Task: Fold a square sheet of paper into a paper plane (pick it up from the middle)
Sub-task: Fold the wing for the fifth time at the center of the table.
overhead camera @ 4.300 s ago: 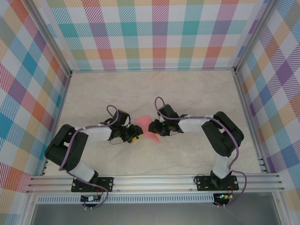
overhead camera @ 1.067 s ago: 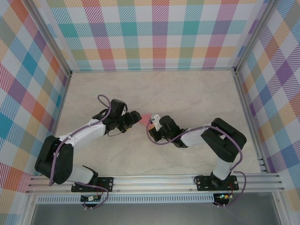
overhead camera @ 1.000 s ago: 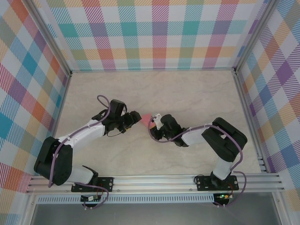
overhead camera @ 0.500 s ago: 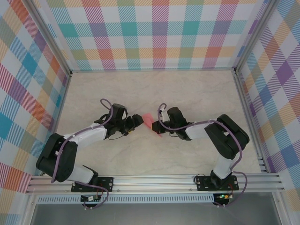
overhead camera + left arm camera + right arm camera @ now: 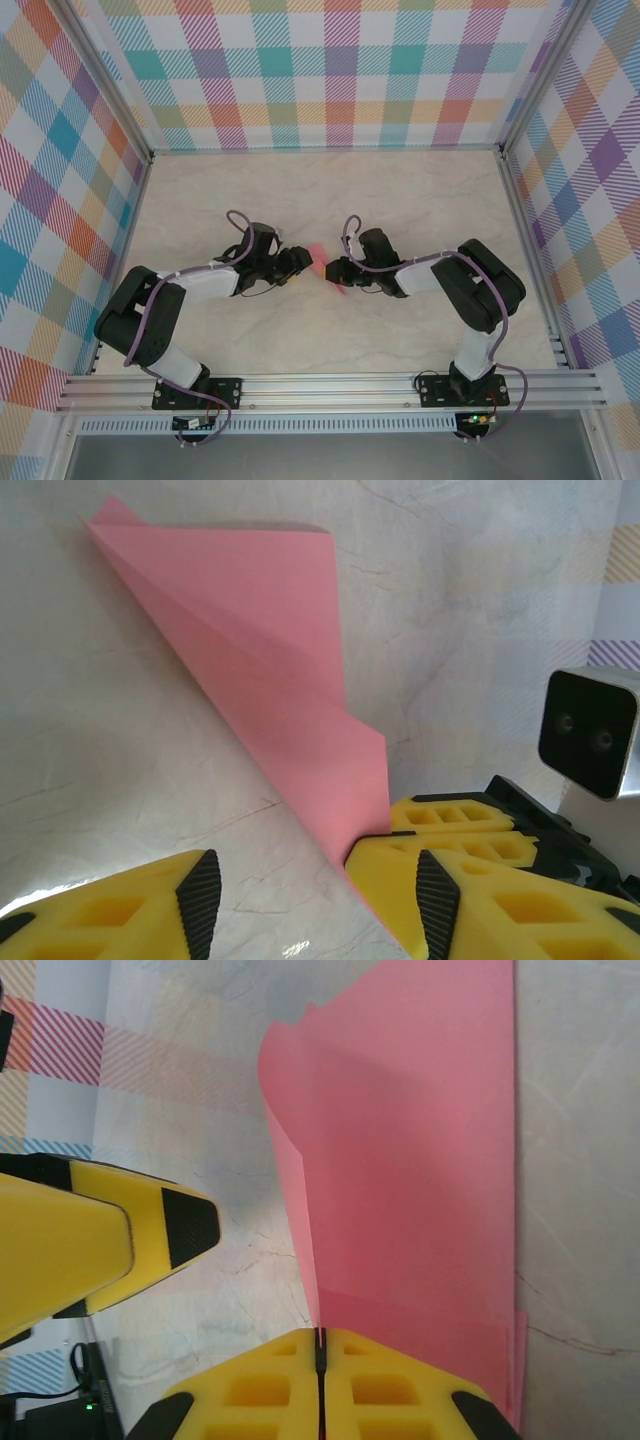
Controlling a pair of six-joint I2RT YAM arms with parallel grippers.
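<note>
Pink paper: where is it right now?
In the top view the folded pink paper is near the middle of the table, pinched by the shut right gripper, with the open left gripper just beside it.

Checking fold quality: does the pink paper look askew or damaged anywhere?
Slightly. The folded pink paper, pinched by the right fingers, has misaligned layers: a lower edge peeks out beside them, and one flap bows instead of lying flat. No tears visible.

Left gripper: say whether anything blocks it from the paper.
Nothing visible does: the folded paper lies just beyond the open left gripper's fingertips, while the right gripper pinches its end.
</note>
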